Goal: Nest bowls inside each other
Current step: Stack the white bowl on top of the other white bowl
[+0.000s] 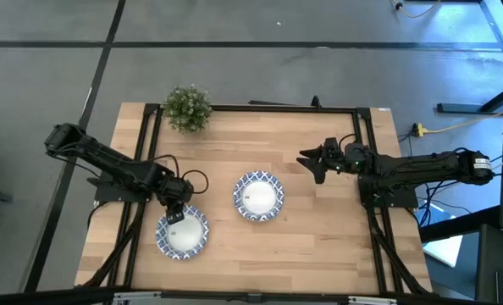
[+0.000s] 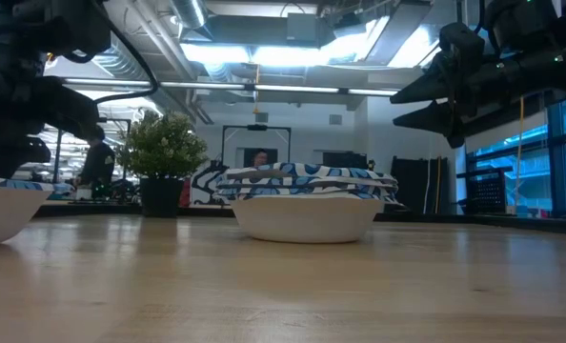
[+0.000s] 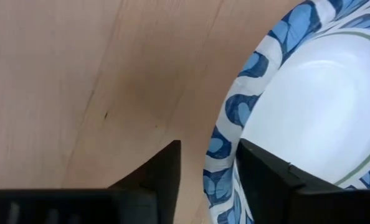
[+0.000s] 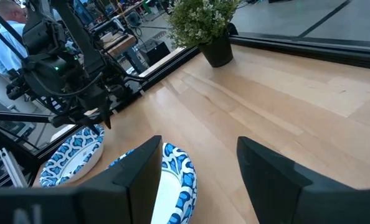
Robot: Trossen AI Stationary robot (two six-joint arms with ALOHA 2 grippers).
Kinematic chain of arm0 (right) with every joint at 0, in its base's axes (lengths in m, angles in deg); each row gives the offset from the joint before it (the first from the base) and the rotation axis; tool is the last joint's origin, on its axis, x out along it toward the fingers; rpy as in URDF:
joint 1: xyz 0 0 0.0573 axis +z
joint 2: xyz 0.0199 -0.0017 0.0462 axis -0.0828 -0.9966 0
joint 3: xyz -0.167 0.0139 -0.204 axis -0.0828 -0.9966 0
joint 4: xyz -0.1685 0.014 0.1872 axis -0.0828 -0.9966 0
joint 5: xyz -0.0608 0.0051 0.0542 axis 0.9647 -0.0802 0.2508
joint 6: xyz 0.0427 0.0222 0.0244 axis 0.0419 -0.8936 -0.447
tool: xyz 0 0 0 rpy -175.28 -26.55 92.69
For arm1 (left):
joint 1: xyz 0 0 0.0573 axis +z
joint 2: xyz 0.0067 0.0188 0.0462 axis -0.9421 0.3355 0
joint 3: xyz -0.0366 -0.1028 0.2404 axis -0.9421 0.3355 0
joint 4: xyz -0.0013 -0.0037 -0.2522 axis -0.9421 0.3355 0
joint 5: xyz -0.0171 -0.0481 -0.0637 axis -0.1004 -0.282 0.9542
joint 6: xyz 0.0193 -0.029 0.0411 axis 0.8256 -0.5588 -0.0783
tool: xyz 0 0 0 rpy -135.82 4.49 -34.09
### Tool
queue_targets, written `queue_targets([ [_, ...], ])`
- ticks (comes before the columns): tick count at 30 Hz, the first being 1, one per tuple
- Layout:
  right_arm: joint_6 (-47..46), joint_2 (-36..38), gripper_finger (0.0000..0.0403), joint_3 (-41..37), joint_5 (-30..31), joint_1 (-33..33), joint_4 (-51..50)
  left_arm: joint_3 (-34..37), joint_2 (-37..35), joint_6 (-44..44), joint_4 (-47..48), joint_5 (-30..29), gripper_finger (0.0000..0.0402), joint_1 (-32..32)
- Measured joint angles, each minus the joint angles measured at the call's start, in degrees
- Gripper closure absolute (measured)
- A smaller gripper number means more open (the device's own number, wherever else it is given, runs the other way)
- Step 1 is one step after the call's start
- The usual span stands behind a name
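Bowls sit at two spots on the counter point(image 1: 319, 229): a single bowl point(image 1: 182, 233) left of the central stack point(image 1: 258, 196), whose layered rims suggest several nested, the number not clear. The left gripper point(image 1: 177, 214) straddles the single bowl's patterned rim, fingers point(image 3: 266, 180) either side, contact uncertain. Likely light, thin and easily tipped, the bowls are best pinched at the rim. Right of the stack, the right gripper point(image 1: 312, 161) hangs partly open, empty. One plant point(image 1: 188, 108) stands behind.

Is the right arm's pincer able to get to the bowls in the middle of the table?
Probably yes. The right pincer is open and hangs above the table beside the middle bowls, with only bare wood between them. The left pincer is busy at the other bowl.
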State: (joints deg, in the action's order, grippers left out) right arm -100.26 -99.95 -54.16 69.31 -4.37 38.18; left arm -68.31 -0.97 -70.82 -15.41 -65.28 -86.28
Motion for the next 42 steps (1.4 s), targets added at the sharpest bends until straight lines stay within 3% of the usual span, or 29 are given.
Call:
queue_targets([
  [9,0.06,-0.02,0.0194,0.0,0.02,0.0,0.0,0.02,-0.01,0.07,-0.04,-0.35,0.0316,0.0],
  [14,0.11,0.0,0.0194,0.0,0.02,0.0,0.0,0.02,-0.08,0.4,-0.13,3.89,0.0341,0.67],
  [17,0.22,0.0,0.0194,0.0,0.02,0.0,0.0,0.02,-0.74,1.49,-0.38,7.1,0.0357,2.17],
  [23,0.22,0.0,0.0194,0.0,0.02,0.0,-0.02,0.02,-3.03,6.02,-4.83,5.95,0.0396,5.57],
  [28,0.07,-0.02,0.0194,0.0,0.02,0.0,-0.02,0.02,-5.58,9.36,-7.01,7.02,0.0396,10.04],
  [31,0.01,0.0,0.0194,0.0,0.02,0.0,-0.02,0.02,-7.08,10.12,-8.5,10.19,0.0399,12.92],
  [38,-0.26,-0.02,0.0194,0.0,0.02,0.0,0.0,0.02,-7.66,7.92,-17.62,23.56,0.04,20.15],
  [42,-0.41,-0.02,0.0194,0.0,0.02,0.0,0.02,0.02,-7.66,1.57,-27.74,24.44,0.0399,24.31],
])
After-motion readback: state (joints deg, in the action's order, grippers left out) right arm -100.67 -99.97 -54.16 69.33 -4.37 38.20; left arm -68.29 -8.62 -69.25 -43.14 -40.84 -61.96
